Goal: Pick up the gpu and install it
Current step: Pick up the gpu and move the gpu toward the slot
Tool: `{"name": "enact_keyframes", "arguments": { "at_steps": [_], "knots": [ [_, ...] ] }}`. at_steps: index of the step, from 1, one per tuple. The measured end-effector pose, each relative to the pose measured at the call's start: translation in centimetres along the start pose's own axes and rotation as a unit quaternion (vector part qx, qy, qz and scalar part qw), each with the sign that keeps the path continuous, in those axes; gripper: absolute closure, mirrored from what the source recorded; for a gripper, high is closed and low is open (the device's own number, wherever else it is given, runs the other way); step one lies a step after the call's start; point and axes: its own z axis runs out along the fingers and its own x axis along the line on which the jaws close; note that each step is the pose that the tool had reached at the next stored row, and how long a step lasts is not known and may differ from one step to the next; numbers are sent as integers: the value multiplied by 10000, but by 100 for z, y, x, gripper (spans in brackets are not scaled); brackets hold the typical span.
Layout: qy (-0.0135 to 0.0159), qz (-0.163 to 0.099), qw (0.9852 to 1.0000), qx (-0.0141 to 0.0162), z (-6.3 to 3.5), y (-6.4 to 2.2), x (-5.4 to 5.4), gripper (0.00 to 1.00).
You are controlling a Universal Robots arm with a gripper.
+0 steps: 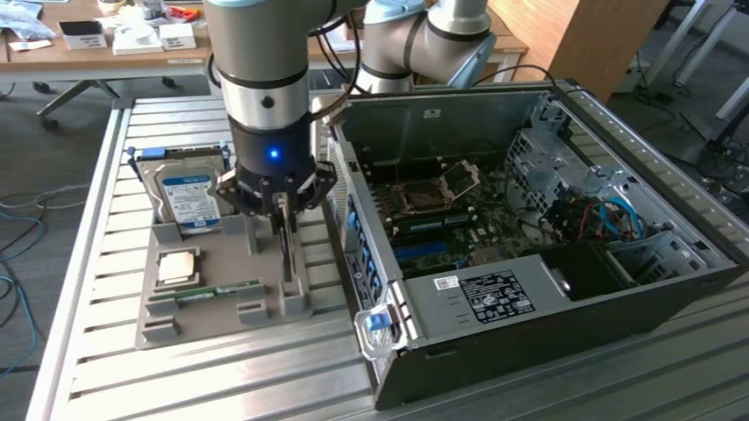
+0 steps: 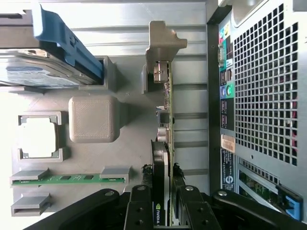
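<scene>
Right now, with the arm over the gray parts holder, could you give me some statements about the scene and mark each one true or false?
1. The gpu stands on its edge in the gray holder, and the gripper has a finger against each side of it. True.
2. The hard drive lies flat on the table. False: it stands upright in the holder.
3. The computer case is open, so the mainboard can be seen. True.
4. The gripper holds the green memory stick. False: the stick lies in its slot in the holder, and the gripper is closed on the gpu.
</scene>
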Motion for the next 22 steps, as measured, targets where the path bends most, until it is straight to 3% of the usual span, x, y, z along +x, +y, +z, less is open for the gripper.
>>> {"name": "enact_keyframes", "arguments": {
  "at_steps": [15,22],
  "knots": [
    [0,0,10000,-1,-445,16,-10,73],
    [0,0,10000,-1,-603,22,-13,73]
  ]
}}
